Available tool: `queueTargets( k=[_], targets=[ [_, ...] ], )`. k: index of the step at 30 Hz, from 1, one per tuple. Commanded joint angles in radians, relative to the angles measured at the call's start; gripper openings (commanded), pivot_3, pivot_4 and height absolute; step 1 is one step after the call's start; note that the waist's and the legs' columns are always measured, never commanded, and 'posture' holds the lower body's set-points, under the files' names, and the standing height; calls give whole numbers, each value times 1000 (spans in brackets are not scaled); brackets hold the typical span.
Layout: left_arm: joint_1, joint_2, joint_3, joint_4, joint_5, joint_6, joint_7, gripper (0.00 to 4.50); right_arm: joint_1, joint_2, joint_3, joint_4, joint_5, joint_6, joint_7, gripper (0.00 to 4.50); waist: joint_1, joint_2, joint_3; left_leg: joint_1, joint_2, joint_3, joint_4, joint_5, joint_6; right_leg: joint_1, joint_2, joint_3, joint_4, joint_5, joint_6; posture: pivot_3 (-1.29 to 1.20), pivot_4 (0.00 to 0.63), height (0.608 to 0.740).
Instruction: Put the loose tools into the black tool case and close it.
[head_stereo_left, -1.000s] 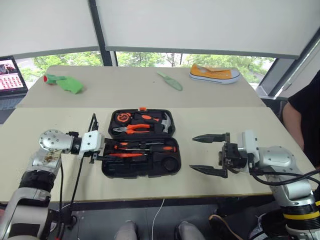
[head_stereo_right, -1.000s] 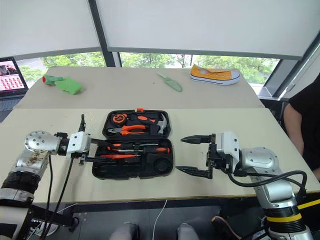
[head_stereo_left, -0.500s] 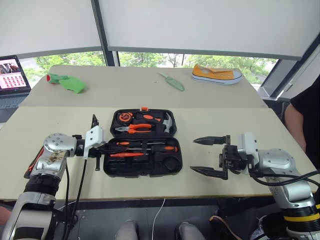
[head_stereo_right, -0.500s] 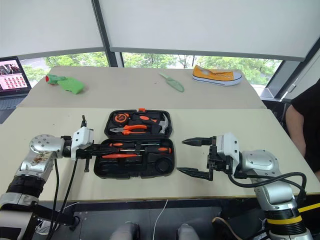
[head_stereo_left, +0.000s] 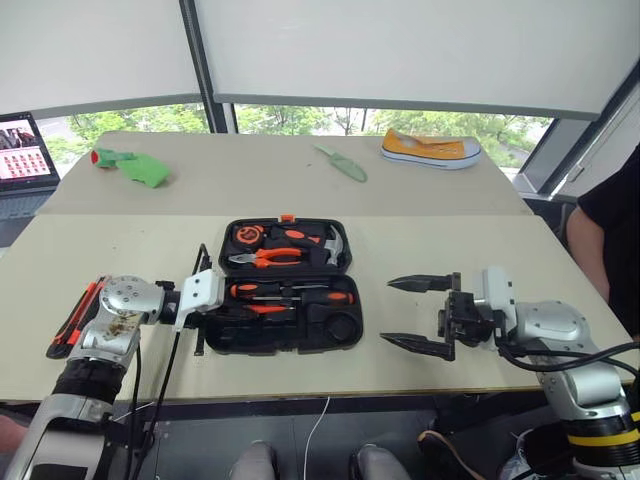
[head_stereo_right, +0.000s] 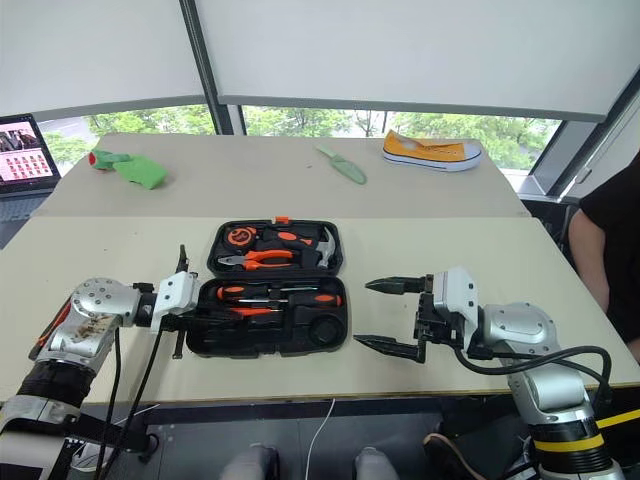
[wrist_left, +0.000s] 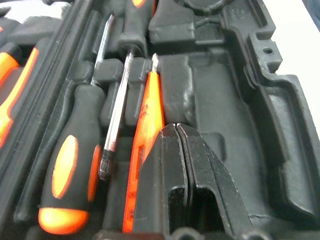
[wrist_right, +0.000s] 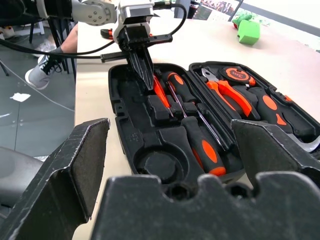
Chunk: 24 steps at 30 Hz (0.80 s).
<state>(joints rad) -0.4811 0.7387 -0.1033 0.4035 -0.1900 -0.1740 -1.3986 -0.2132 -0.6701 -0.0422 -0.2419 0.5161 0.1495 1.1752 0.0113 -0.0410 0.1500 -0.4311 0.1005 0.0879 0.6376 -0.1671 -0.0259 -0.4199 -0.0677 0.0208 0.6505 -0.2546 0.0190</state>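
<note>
The black tool case (head_stereo_left: 345, 335) lies open in the middle of the near table. Two screwdrivers with black-orange handles (head_stereo_left: 300, 293) rest in its near half, with the slim orange screwdriver (wrist_left: 146, 131) in a recess beside them. My left gripper (head_stereo_left: 234, 303) reaches in from the case's left end. It is shut with nothing between its fingers (wrist_left: 195, 165), and its tip lies right beside the slim screwdriver. The orange-black utility knife (head_stereo_left: 76, 317) lies loose on the table, left of my left arm. Right of the case, my right gripper (head_stereo_left: 388, 310) hangs open and empty.
The case's far half holds pliers, a tape measure and a hammer (head_stereo_left: 333, 243). On the far table lie a pale green trowel (head_stereo_left: 342, 162), a yellow shoe (head_stereo_left: 430, 148) and a green object (head_stereo_left: 132, 166). A laptop (head_stereo_left: 22, 150) stands far left. A person (head_stereo_left: 610, 225) is at the right edge.
My left gripper has shut and sunk lower, its tip now down in the case's near half. The right gripper has kept still and open.
</note>
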Motion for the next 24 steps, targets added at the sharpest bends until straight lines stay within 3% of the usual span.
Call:
queueTargets(
  k=[1,8,16,24],
  targets=[
    [8,-6,4,-2,6,44,31,74,-4,8,-3,-5,11,3,-8,4500,1,0,0,0,0,0,0,0,0,0,0,0,0,0,0,0,150,740],
    [-15,-25,94,-87,-154,224,43,74,-11,7,0,10,13,5,-1,4500,1,0,0,-1,0,0,4,0,0,-2,0,0,5,-1,1,0,150,740],
    [-28,-34,38,-86,-57,315,148,74,-6,17,7,4,11,4,-10,4500,0,0,0,-1,0,-1,4,0,0,-1,0,0,5,-1,0,0,150,740],
    [5,-16,-18,-106,-9,299,104,74,12,21,5,2,9,-4,-19,4500,0,0,0,-1,0,-1,4,0,0,-1,0,0,5,-1,0,0,150,740]
  ],
)
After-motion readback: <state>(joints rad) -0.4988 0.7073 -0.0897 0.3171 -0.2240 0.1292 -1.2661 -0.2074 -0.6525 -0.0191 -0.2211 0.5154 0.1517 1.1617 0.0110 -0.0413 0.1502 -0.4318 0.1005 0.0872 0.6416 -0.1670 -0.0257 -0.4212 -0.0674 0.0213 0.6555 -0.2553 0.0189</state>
